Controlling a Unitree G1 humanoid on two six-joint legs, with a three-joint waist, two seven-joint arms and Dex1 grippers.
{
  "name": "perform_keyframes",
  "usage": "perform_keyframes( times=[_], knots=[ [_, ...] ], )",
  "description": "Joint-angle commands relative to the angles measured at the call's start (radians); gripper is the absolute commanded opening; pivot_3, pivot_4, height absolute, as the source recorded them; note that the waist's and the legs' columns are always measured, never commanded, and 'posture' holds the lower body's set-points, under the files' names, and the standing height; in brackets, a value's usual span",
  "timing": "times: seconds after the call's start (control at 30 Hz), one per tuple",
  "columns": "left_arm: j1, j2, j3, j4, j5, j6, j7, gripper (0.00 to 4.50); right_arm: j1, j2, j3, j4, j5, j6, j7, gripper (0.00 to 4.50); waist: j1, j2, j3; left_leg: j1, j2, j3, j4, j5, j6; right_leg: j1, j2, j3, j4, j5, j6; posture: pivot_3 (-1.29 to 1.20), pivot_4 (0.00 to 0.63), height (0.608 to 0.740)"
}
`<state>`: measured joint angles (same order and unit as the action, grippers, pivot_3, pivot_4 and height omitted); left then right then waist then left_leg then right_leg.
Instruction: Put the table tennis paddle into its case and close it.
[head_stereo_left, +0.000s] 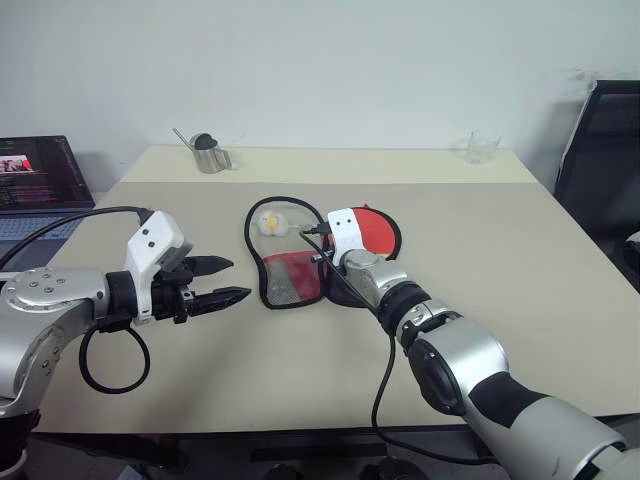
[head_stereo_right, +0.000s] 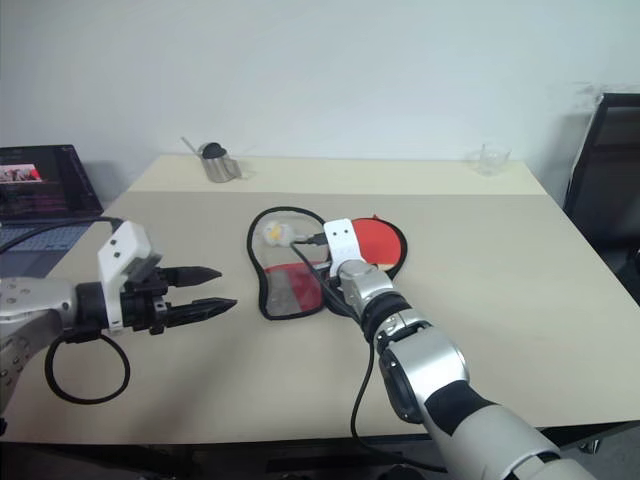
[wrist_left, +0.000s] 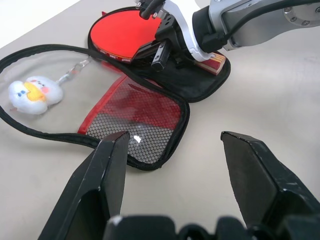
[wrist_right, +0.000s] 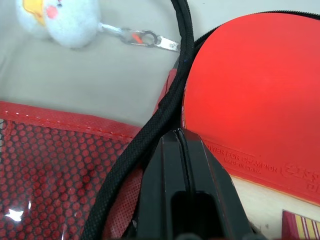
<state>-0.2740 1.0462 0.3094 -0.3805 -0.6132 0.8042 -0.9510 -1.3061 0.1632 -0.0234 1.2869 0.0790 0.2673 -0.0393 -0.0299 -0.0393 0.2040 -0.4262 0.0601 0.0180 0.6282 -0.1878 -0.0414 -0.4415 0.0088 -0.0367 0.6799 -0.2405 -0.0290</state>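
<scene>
Table tennis paddle: red face up, lying in the right half of the opened case on the worktop
Right gripper: fingers pressed together at the paddle's lower edge, beside the case's black rim; possibly touching it
Left gripper: fingers partly open, holding nothing, left of the case
Plush charm: inside the case flap's loop

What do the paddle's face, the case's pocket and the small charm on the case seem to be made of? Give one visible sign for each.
Paddle face: probably rubber, smooth matte red, with lettering moulded along its lower edge.
Case pocket: looks like black mesh over red fabric; the honeycomb holes show plainly.
Charm: apparently soft plush, white and fuzzy, on a metal clip.
</scene>
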Motion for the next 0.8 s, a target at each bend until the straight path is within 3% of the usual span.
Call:
perform_keyframes(
  times=[0.03,0.3,0.53,0.7,0.8],
  knots=[
    [-0.014,0.018,0.018,-0.013,-0.008,-0.004,0.0,3.18,-0.032,0.042,-0.022,-0.009,-0.005,-0.017,-0.016,0.02,0.0,0.0,0.0,0.0,0.0,0.0,0.0,0.0,0.0,0.0,0.0,0.0,0.0,0.0,0.0,0.0,0.15,0.74],
    [-0.011,0.017,0.019,-0.013,-0.007,-0.005,0.0,3.18,-0.03,0.034,-0.038,-0.002,-0.004,-0.011,-0.032,0.02,0.001,0.0,0.0,0.0,0.0,0.0,0.0,0.0,0.0,0.0,0.0,0.0,0.0,0.0,0.0,0.0,0.15,0.74],
    [0.022,-0.007,0.024,0.034,0.032,-0.025,0.044,3.18,-0.118,0.029,-0.171,-0.111,0.155,0.034,0.124,0.02,-0.001,0.0,0.0,0.0,0.001,0.0,0.0,0.0,0.0,0.0,0.0,0.0,0.0,0.0,0.0,0.0,0.15,0.74],
    [0.001,-0.027,-0.001,0.097,0.067,-0.053,0.07,3.18,-0.148,-0.063,-0.168,-0.299,0.211,0.227,0.274,0.02,-0.001,0.0,0.0,0.001,0.002,0.0,-0.001,0.0,0.0,0.0,0.005,-0.001,0.0,0.0,0.0,0.0,0.15,0.74],
    [-0.027,-0.023,-0.015,0.138,0.082,-0.081,0.059,3.18,-0.082,-0.199,-0.07,-0.482,0.174,0.376,0.428,0.02,0.015,-0.001,0.0,0.0,0.002,-0.002,-0.001,0.0,0.0,0.0,0.005,-0.002,-0.001,0.0,-0.001,0.0,0.15,0.74]
  ],
)
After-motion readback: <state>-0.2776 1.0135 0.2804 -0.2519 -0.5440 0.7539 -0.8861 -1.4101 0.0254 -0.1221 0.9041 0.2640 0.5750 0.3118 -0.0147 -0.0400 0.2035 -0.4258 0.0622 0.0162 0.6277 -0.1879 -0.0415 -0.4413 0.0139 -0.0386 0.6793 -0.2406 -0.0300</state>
